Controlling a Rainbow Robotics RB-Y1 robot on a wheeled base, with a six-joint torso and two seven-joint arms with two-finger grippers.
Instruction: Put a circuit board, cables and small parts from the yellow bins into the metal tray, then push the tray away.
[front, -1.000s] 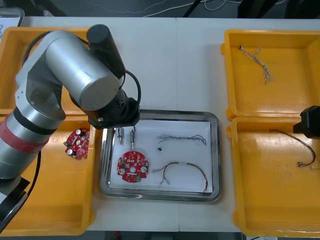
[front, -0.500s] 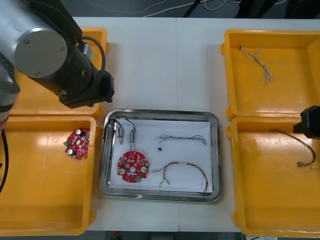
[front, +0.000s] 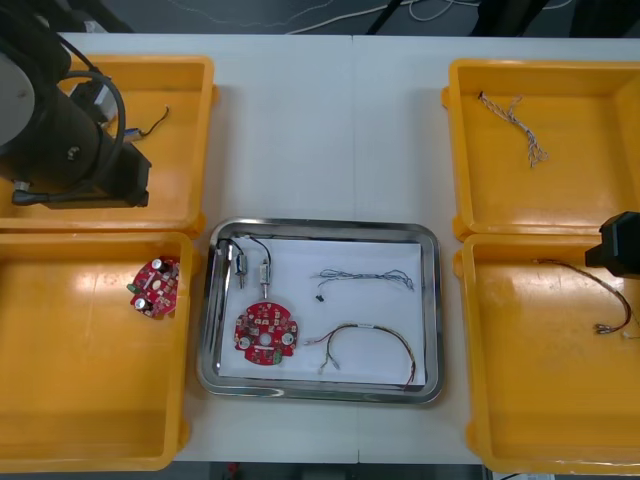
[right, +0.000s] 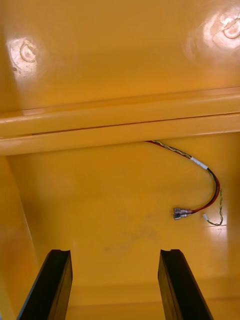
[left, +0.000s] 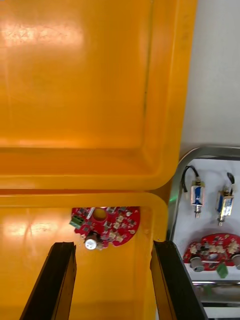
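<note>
Count first: four yellow bins, two per side, and one metal tray (front: 431, 300) sitting between the near pair on the tabletop (front: 340, 130).

There are two round red circuit boards. One is in the tray's near-left part (front: 264, 336), the other lies in the near-left bin (front: 60, 400), up by its far-right corner (front: 155, 286).

The tray is shiny-rimmed and white inside. It also holds two small metal parts (front: 252, 270) side by side with black leads, just past the board. To their right are a thin blue and white cable (front: 365, 278) and a looped red and yellow cable (front: 366, 342).

Three more things are left in the bins:
- a small metal part with a black lead (front: 152, 122) in the far-left bin (front: 208, 130)
- a twisted cable (front: 512, 124) in the far-right bin (front: 600, 190)
- a red and yellow one (front: 592, 291) in the near-right bin (front: 540, 400)

Room-wise, the tray's side rims sit just beside the near bins. The tabletop beyond its far rim is a bare lane between the two far bins.

The left tool (left: 112, 245) hangs over the seam between the two left bins. Its fingers are spread wide with nothing in them, and the bin's board sits just ahead of them. The right tool (right: 114, 252) is over the near-right bin, also wide apart and holding nothing, with that bin's cable ahead of it.
</note>
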